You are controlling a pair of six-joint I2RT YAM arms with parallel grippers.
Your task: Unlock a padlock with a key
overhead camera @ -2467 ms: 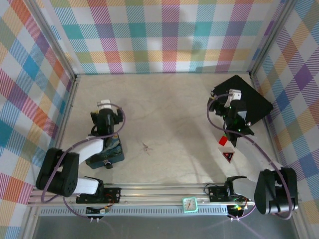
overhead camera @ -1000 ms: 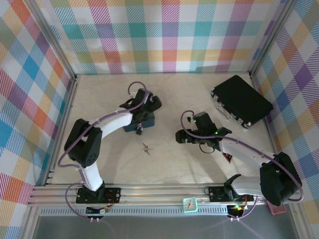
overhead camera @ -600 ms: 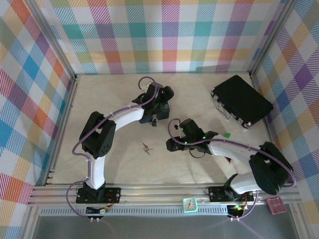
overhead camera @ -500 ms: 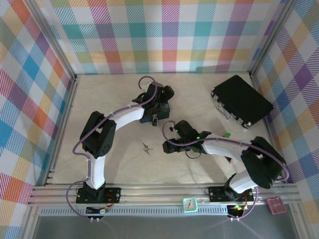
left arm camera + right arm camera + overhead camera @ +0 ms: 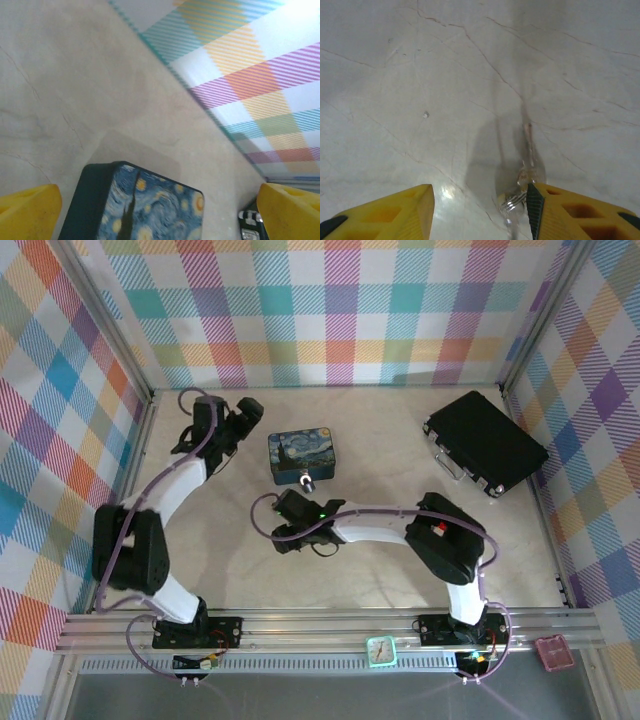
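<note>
The left fingers (image 5: 30, 210) are wide open and hold nothing. They hang to the left of the blue painted tin (image 5: 303, 455), a bit further back, and they look down on its lid. I think they are parked there to be out of the way, but close enough to come and steady the lock. There is open bench (image 5: 200, 540) between them and the tin. The wall (image 5: 160, 330) is close behind them, so there is little room to back up.

The padlock (image 5: 305, 481) sits at the tin's front edge. It is touching the tin or very near it, and it is too small to tell which. It is on the near side, where the other arm can get to it.

Just in front of the tin, a little to its left, the right fingers (image 5: 385, 210) are low over the bench. They are open too, with nothing pinched. The key (image 5: 525, 175) lies flat on the bench between them, right beside one finger and well apart from the other. I think the fingers are set like this so they can close on the key. It is thin and flat, so it may slip or get pushed aside.

Far to the right of the tin lies the black case (image 5: 487, 443), by the side wall. There is room between the two to lift the key and turn it toward the lock.
</note>
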